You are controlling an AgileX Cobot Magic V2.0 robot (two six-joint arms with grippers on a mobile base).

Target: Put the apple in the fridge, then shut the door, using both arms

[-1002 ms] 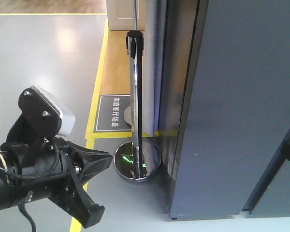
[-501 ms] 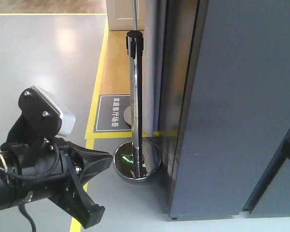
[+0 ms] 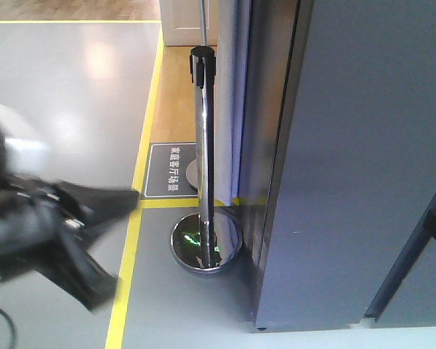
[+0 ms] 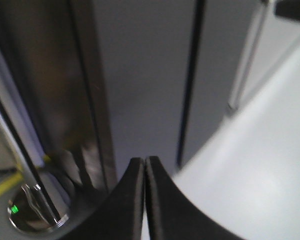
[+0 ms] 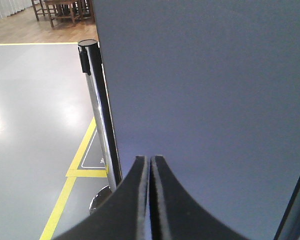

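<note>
Smooth matte dark grey fridge (image 3: 363,160) filling the right of the front view, flat-faced, with a thin black vertical seam down its left part and the door (image 5: 205,100) shut flush. No apple in sight in any view. Left claw (image 4: 145,200) black, curved fingers pressed together, tips meeting in a hairline gap, pointing at the fridge's near lower corner, apart from it. Same left claw blurred at the near left of the front view, its state unreadable there. Right claw (image 5: 150,195) black, fingers together with pale felt-like inner edges, aimed at the plain grey door face, near but not visibly touching. Polished chrome stanchion post (image 3: 203,145) with a black cap and mirrored dome base, just left of the fridge. Glossy grey floor (image 3: 65,102) edged with yellow tape (image 3: 142,160). Dark floor sign (image 3: 171,169) behind the post with white Chinese characters, reading 家庭客厅场景.
</note>
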